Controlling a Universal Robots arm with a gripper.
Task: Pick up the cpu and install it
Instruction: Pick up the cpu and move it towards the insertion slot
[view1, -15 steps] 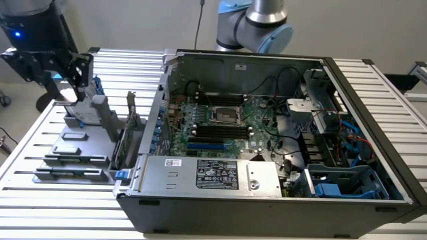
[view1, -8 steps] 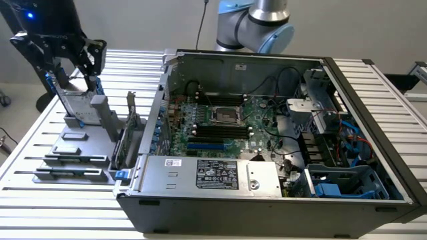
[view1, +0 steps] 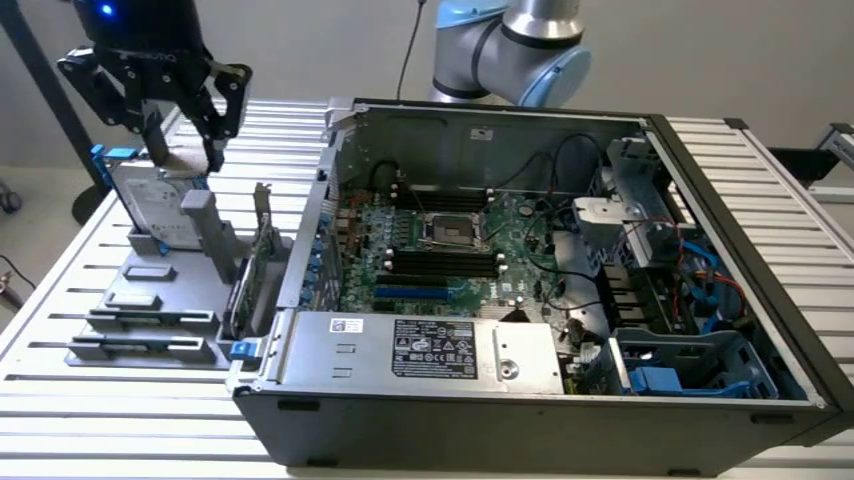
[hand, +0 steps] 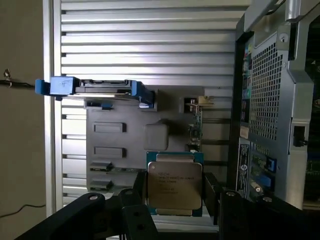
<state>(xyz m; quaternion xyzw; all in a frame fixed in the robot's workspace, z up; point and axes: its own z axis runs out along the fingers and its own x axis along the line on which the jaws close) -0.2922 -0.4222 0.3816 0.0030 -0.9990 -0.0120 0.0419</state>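
Observation:
The cpu (hand: 174, 184), a flat square chip with a shiny metal top and a green rim, sits between my gripper's (hand: 174, 200) two black fingers (hand: 140, 192), which press on its opposite edges. In the exterior view my gripper (view1: 182, 142) hangs above the far end of the grey parts tray (view1: 144, 300), at the exterior view's left, with the cpu (view1: 171, 150) as a pale piece between its fingers, clear of the tray. The open computer case (view1: 534, 400) lies to the exterior view's right. Its motherboard has a bare cpu socket (view1: 450, 232) in the middle.
A silver hard drive in a blue frame (view1: 154, 195) stands upright on the tray just below my gripper. Grey blocks (view1: 200, 215) and an expansion card (view1: 254, 270) stand between the tray and the case wall. The slatted table (view1: 80, 400) surrounds everything.

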